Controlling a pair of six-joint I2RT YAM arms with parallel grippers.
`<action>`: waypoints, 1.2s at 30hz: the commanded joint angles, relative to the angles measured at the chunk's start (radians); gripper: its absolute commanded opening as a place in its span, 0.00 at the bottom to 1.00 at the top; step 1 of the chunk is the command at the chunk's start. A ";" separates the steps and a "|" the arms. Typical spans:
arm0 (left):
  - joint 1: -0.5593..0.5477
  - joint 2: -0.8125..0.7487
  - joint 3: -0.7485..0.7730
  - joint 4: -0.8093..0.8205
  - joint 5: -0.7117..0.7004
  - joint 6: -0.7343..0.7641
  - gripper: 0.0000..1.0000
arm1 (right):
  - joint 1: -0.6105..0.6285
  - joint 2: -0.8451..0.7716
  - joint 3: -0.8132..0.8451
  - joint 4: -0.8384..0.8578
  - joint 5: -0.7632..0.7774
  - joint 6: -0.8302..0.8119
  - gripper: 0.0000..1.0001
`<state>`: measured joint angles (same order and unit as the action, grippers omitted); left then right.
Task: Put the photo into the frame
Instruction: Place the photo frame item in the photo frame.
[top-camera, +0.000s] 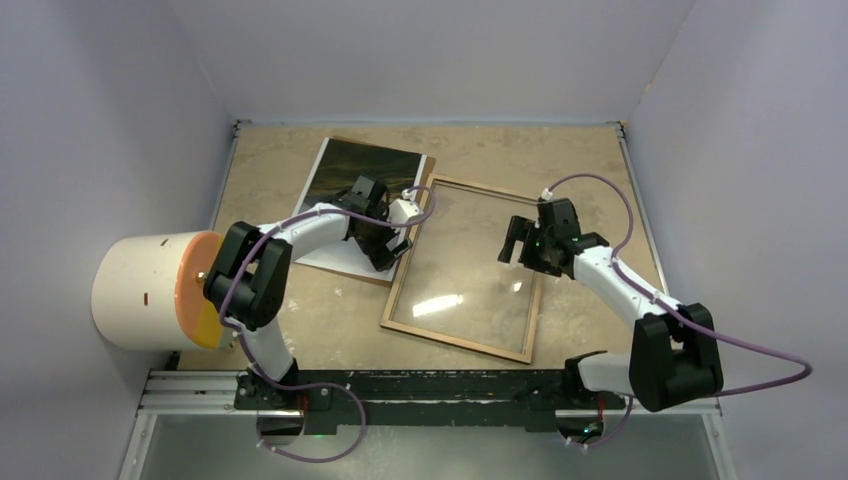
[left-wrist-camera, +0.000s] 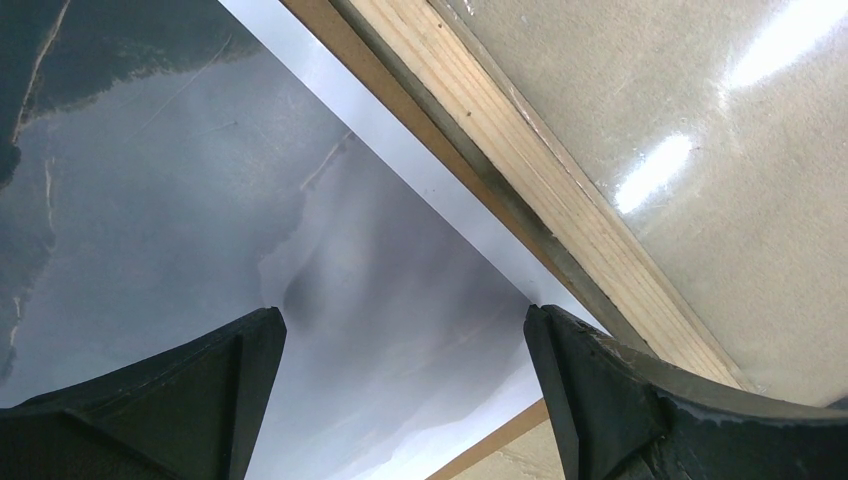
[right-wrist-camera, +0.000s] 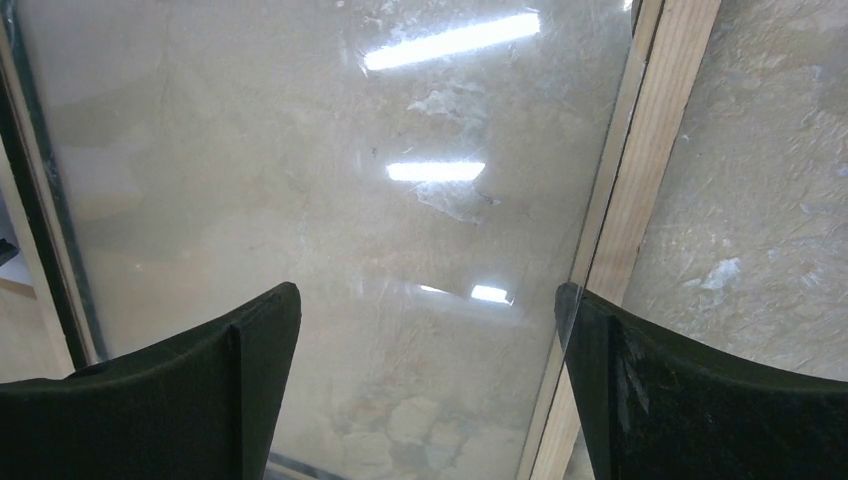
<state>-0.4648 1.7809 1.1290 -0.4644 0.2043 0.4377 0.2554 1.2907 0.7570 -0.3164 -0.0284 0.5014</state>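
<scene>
The photo (top-camera: 352, 172), a dark landscape print with a white border, lies on a brown backing board at the table's back left. In the left wrist view its pale grey part (left-wrist-camera: 380, 300) fills the middle. The frame (top-camera: 487, 340) lies wood side up in the middle of the table, glass pane inside; its left rail (left-wrist-camera: 560, 190) runs beside the photo's edge. My left gripper (top-camera: 388, 250) is open low over the photo's near right corner. My right gripper (top-camera: 516, 243) is open over the frame's right side, with the right rail (right-wrist-camera: 640, 190) under its right finger.
A white cylinder with an orange face (top-camera: 150, 290) stands at the left table edge beside the left arm. Grey walls close in the table on three sides. The brown backing board's edge (left-wrist-camera: 500, 440) shows under the photo. The metal mounting rail (top-camera: 430, 390) runs along the near edge.
</scene>
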 joint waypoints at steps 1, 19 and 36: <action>-0.005 -0.026 -0.009 0.022 0.001 0.006 1.00 | 0.005 0.026 0.036 0.015 0.033 -0.014 0.99; -0.009 -0.026 -0.014 0.027 -0.011 0.006 1.00 | 0.025 0.101 0.079 -0.013 0.095 -0.052 0.99; -0.009 -0.028 -0.014 0.015 -0.014 0.010 1.00 | 0.111 0.174 0.196 -0.125 0.272 -0.114 0.99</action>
<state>-0.4679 1.7809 1.1168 -0.4599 0.1886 0.4377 0.3542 1.4620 0.9100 -0.4213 0.1810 0.4187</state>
